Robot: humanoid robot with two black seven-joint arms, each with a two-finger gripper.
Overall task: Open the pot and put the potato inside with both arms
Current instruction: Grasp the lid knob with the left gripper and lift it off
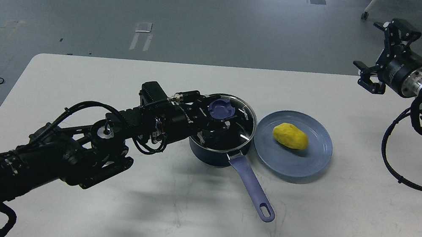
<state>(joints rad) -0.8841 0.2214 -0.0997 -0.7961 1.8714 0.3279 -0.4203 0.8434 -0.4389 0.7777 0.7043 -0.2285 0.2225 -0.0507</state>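
Note:
A dark blue pot [211,156] with a long blue handle [253,187] stands mid-table, covered by a glass lid [243,125] with a blue knob [221,109]. My left gripper [214,112] reaches in from the left, its fingers closed on either side of the knob. The lid rests on the pot. A yellow potato [290,135] lies on a blue plate [293,164] just right of the pot. My right gripper [378,53] is open and empty, held high over the table's far right edge, well away from the potato.
The white table [347,227] has bare surface in front and to the right. The pot handle points toward the front right. Cables lie on the grey floor beyond the table. My left arm covers the table's left part.

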